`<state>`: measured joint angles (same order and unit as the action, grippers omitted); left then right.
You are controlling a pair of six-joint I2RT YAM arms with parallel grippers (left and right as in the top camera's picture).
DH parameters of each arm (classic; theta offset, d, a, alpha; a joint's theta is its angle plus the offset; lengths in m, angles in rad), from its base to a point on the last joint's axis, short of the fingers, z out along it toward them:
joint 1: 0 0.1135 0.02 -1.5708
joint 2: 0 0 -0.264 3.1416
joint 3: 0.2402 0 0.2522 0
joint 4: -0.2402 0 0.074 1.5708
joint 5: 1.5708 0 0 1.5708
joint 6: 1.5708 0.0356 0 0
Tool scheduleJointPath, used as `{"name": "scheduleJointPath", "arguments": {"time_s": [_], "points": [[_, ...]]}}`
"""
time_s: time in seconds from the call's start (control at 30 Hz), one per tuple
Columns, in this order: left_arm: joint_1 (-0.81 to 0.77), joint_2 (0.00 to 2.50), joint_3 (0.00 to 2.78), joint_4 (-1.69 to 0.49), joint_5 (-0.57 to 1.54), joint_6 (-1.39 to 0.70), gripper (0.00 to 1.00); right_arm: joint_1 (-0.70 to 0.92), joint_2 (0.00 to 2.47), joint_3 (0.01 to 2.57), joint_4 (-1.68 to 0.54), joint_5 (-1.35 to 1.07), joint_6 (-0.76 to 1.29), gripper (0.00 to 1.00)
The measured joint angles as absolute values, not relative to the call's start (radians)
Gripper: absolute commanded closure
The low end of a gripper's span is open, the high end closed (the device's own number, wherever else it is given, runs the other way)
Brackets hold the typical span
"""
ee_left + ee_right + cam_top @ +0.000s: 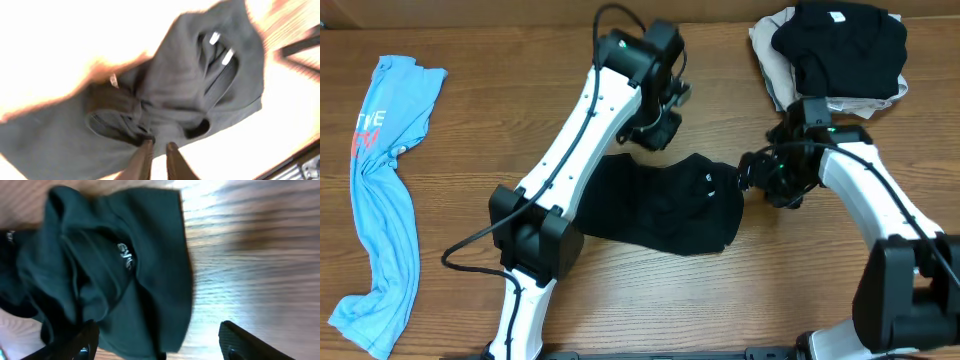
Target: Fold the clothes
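Note:
A black garment (660, 205) lies crumpled on the wooden table's middle. It also shows in the left wrist view (165, 95) and in the right wrist view (110, 270), with its neck label visible. My left gripper (655, 130) hangs above the garment's far edge. Its fingers (157, 147) are close together with nothing seen between them. My right gripper (750, 178) is at the garment's right edge. Its fingers (160, 342) are wide apart, with the cloth's edge lying between them, not gripped.
A light blue shirt (380, 190) lies stretched along the table's left side. A pile of clothes, black on top of pale ones (835, 50), sits at the back right corner. Bare wood (250, 255) lies right of the garment.

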<state>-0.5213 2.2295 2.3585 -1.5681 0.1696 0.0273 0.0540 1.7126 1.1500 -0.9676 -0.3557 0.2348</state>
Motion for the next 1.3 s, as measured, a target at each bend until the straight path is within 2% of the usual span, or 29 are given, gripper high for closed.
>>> {"name": "scheduleJointPath", "arguments": {"time_s": [0.03,0.17,0.33,0.4,0.6,0.67,0.73,0.77,0.8,1.03,1.3], "points": [[-0.521,2.23,2.399,-1.568,0.171,0.025,0.54,0.054,1.724,1.137,-0.952,-0.366,0.234,0.19],[-0.515,2.23,2.51,-1.56,0.168,0.02,0.22,0.055,1.74,1.078,-0.884,-0.408,0.235,0.19],[-0.491,2.23,2.537,-1.534,0.155,0.024,0.11,0.08,1.745,1.008,-0.796,-0.427,0.235,0.19],[-0.477,2.23,2.537,-1.534,0.151,0.025,0.09,0.095,1.753,0.982,-0.761,-0.432,0.235,0.19],[-0.46,2.23,2.537,-1.534,0.115,0.023,0.03,0.107,1.761,0.952,-0.674,-0.464,0.235,0.31],[-0.46,2.23,2.537,-1.534,0.101,0.025,0.02,0.106,1.761,0.948,-0.661,-0.467,0.236,0.51],[-0.46,2.23,2.537,-1.534,0.088,0.025,0.02,0.107,1.766,0.94,-0.645,-0.462,0.234,0.81],[-0.46,2.23,2.537,-1.534,0.077,0.025,0.02,0.107,1.771,0.938,-0.642,-0.459,0.234,0.91],[-0.46,2.23,2.537,-1.534,0.069,0.024,0.02,0.107,1.776,0.936,-0.639,-0.459,0.235,0.96],[-0.458,2.23,2.537,-1.531,-0.006,0.024,0.0,0.081,1.781,0.935,-0.656,-0.467,0.235,0.96],[-0.376,2.23,2.537,-1.542,-0.056,-0.013,0.0,-0.12,1.74,1.073,-0.888,-0.483,0.179,0.96]]}}
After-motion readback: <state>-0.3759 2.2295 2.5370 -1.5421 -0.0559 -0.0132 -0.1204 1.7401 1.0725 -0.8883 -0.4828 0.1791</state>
